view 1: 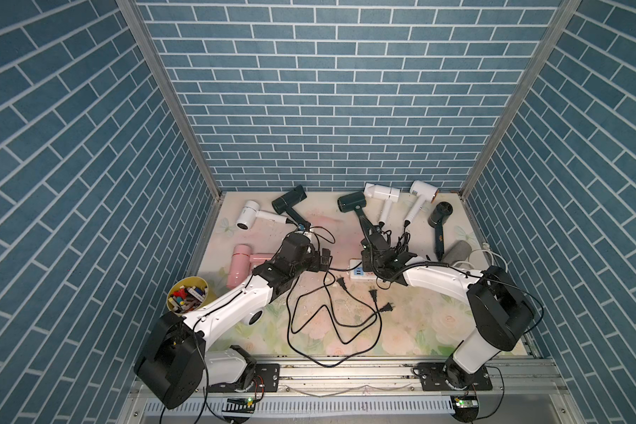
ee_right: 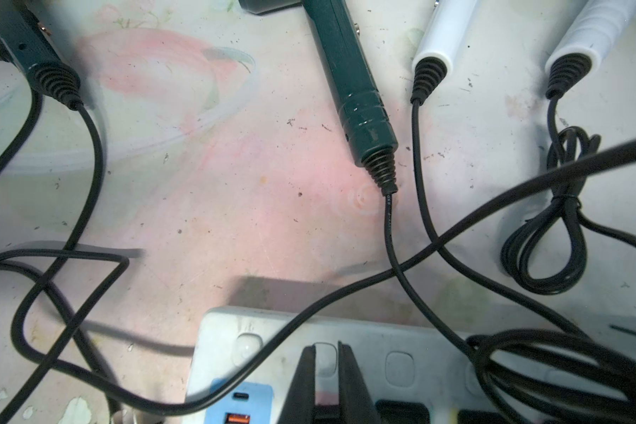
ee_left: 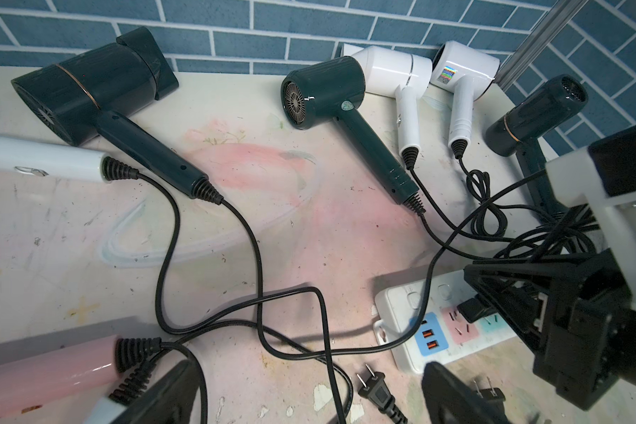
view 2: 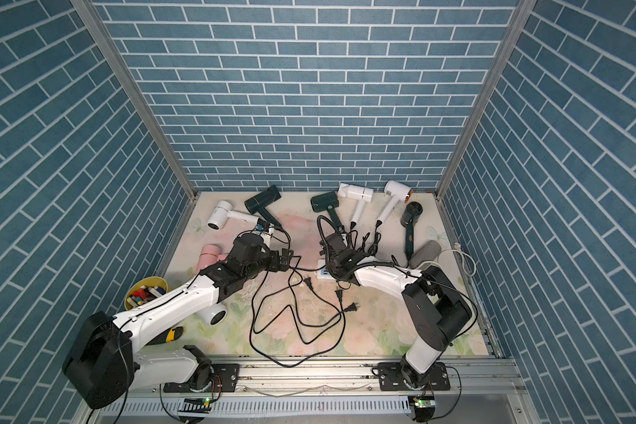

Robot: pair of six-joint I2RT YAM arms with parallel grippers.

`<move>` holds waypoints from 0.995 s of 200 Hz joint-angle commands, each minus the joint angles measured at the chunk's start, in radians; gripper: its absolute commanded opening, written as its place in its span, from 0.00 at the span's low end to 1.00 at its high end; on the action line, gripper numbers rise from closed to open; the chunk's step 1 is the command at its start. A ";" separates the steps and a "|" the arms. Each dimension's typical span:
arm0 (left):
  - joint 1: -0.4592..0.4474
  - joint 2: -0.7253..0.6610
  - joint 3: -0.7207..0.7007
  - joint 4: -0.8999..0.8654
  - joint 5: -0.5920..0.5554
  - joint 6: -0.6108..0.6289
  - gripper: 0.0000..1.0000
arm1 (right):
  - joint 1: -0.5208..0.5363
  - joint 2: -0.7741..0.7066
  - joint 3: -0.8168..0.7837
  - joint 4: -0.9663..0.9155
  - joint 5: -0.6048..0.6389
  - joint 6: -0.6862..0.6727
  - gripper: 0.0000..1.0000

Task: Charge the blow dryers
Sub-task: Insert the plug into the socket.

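We find the blow dryers (view 1: 351,202) along the table's (view 1: 419,323) far edge, twelve o'clock from both tools. The right tool (ee_right: 325,347) — arm bent inward, low over the power strip (ee_right: 364,330) — pinches a black plug (ee_left: 470,311); the left tool (ee_left: 311,365) hangs spread wide.

You have blue brick-patterned walls (view 1: 309,91) with white joints, and a bench (view 1: 437,323) printed in faded pink and green flowers. At centre left you see the pink blow dryer (view 1: 237,270); across the middle, white blow dryers (view 1: 382,192) and dark green blow dryers (view 1: 350,202). Cords (ee_right: 388,235) are black. The white power strip (ee_left: 408,293) shows blue and pink panels.
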 commanded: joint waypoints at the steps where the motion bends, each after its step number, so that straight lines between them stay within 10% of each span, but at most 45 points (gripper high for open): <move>1: 0.005 0.000 -0.012 0.013 0.006 0.008 1.00 | 0.003 0.021 0.035 0.003 0.031 -0.029 0.00; 199: 0.005 0.001 -0.016 0.020 0.013 0.007 1.00 | 0.004 0.014 -0.015 -0.010 0.052 -0.018 0.00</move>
